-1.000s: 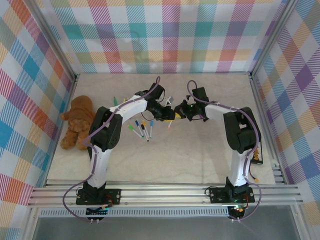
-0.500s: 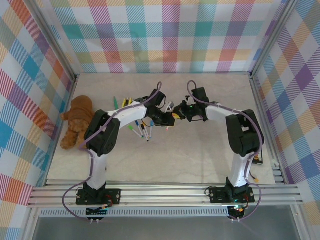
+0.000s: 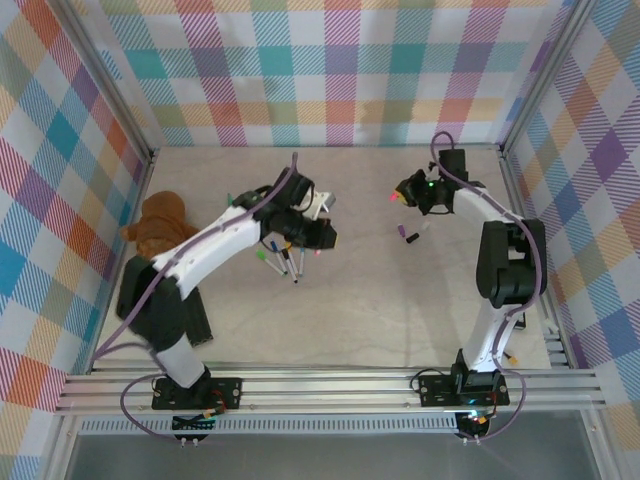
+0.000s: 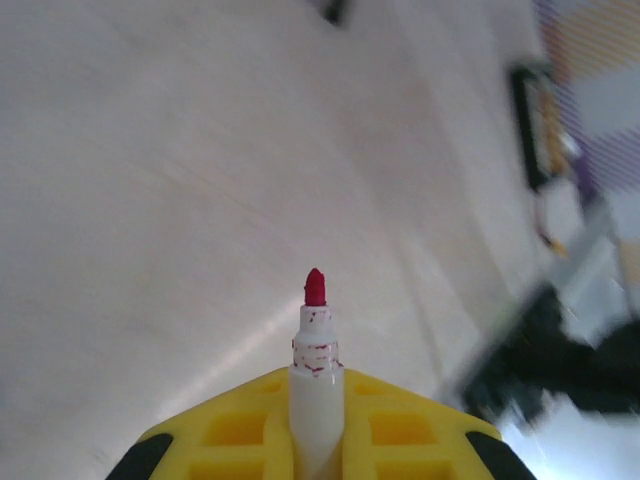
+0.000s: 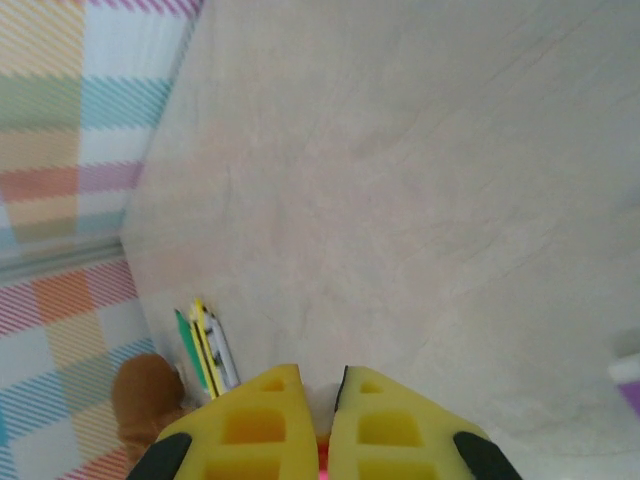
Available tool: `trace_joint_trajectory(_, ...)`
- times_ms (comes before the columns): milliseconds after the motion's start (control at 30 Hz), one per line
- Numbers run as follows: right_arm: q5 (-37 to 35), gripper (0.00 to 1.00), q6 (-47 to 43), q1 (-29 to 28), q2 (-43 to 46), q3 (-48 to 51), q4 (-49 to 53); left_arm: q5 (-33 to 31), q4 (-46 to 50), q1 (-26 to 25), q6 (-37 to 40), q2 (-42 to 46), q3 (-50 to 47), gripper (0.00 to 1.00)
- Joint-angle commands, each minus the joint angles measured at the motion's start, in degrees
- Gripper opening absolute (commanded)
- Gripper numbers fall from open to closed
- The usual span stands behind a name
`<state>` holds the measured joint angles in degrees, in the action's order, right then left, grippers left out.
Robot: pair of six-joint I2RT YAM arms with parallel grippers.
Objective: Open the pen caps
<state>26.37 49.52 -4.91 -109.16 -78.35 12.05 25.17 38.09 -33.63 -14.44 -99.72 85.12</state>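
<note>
Table (image 3: 420,310) first: teddy bear (image 3: 158,228) lies at its left edge, well apart from both grippers. We see the left gripper (image 4: 317,385) mid-table, jaws pinched narrow on a white pen (image 4: 316,350). The pen's red tip (image 4: 315,288) is bare, cap off, and pokes out past the yellow fingers. The right gripper (image 5: 322,385) is over the back right of the table, well apart from the left one. Its jaws are nearly touching, with the pink cap (image 3: 390,197) nipped between them. The pen pile (image 3: 282,260) lies on the table just left of the left gripper: several short pens with coloured ends, capped or not we cannot tell. A few more pens (image 5: 205,350), green and yellow among them, lie at the back near the bear. Two loose caps (image 3: 407,235), purple and black, lie on the table near the right gripper, on its near side.
</note>
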Motion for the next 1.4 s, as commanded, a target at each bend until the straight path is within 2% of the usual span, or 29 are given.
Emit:
trace_joint_trajectory(0, -6.2, 0.0, -7.5, -2.7, 0.0, -2.9, 9.4, -10.3, 6.0, 5.8, 1.1, -12.4, 7.8, 0.0)
trace_joint_trajectory(167, -16.2, 0.0, -14.3, -6.6, 0.6, -6.0, 18.1, -19.8, 11.7, 8.2, 2.4, -25.8, 20.3, 0.0)
trace_joint_trajectory(300, -23.9, 0.0, -17.7, -9.1, -1.0, -8.0, 22.2, -26.9, 15.4, 8.9, 2.4, -30.1, 24.4, 0.0)
trace_joint_trajectory(467, -26.7, 0.0, -18.9, -9.4, -3.6, -7.9, 22.6, -34.2, 17.1, 9.3, 2.0, -31.9, 25.5, 0.0)
trace_joint_trajectory(800, -32.3, 0.0, -20.9, -9.8, -7.8, -9.7, 25.7, -41.7, 18.9, 11.5, 0.8, -34.6, 29.1, 0.0)
trace_joint_trajectory(833, -33.1, 0.0, -21.0, -9.9, -8.1, -9.8, 25.9, -42.6, 19.1, 11.5, 0.5, -34.8, 29.4, 0.03)
trace_joint_trajectory(900, -34.9, 0.01, -21.2, -10.2, -9.0, -10.6, 27.4, -43.7, 19.1, 11.6, 0.4, -35.1, 29.9, 0.18)
trace_joint_trajectory(1000, -37.3, 0.1, -21.8, -10.9, -10.1, -11.4, 29.1, -44.2, 19.6, 11.7, 0.1, -35.8, 30.9, 0.29)
trace_joint_trajectory(1367, -43.0, 0.23, -22.1, -12.3, -9.6, -12.7, 32.6, -43.2, 18.6, 11.4, -0.8, -31.6, 32.3, 0.4)
